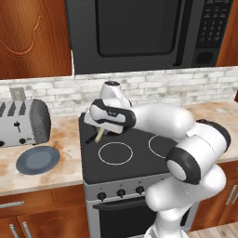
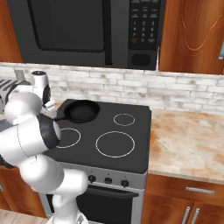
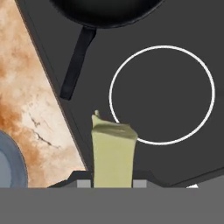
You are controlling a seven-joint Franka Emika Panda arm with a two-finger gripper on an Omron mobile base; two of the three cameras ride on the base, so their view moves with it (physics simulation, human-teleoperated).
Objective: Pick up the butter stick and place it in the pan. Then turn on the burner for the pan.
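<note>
One butter stick (image 3: 112, 153) sits clamped between your gripper's (image 3: 113, 183) fingers; the jaws are closed on its sides and the bar sticks straight out past the tips in the hand view. You see the same pale bar (image 1: 99, 135) in the left base view, hanging below the gripper (image 1: 102, 129) and held clear above the stove top (image 1: 135, 162).

Right beyond the butter, you have a white burner ring (image 3: 162, 94) on the black cooktop, its edge just past the bar's far end in the hand view. Slightly off to the side of the gripper runs the stove's edge, and past it the speckled counter (image 3: 30, 113). You get a slice of the blue-grey plate (image 3: 11, 164) on that counter, off to the side of the fingers; in the left base view the plate (image 1: 38, 159) lies flat, well apart from the stove.

Farther ahead of the gripper is the pan (image 3: 103, 11), with its long straight handle (image 3: 78, 62) pointing back toward the hand, near the stove's counter-side edge. In the right base view the pan (image 2: 81, 110) rests on the rear burner on the arm's side, nothing visible in it.

Farthest out: toaster (image 1: 24, 122) on the counter beyond the plate, brick backsplash (image 2: 131, 89), microwave (image 2: 87, 30) above the stove. Knobs (image 2: 107, 180) line the stove front, below the hand.
</note>
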